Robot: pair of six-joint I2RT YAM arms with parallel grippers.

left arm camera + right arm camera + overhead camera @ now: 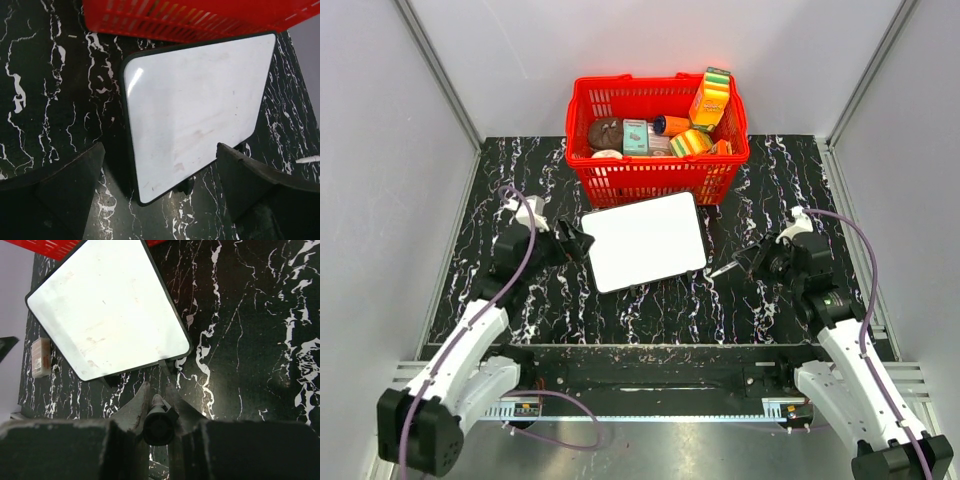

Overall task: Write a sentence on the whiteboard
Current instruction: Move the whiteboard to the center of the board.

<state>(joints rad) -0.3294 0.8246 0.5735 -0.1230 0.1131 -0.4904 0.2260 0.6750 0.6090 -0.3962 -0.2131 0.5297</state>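
— What are the grippers doing?

— The right gripper (159,390) is clamped tight on a white marker (158,412), held lengthwise between the jaws with its tip pointing forward. The left gripper (582,240) has its jaws spread wide and grips nothing.

— Where's the marker tip?

— Just beside the whiteboard's (645,240) near right corner; I cannot tell whether it touches.

— And the left one?

— At the board's left edge, its fingers (70,185) apart on either side of the near end in the wrist view.

— The board itself?

— It stands tilted and slightly skewed on the black marbled table (720,310), between the two arms, its far edge just in front of the red basket (650,180). Its white face shows only faint smudges.
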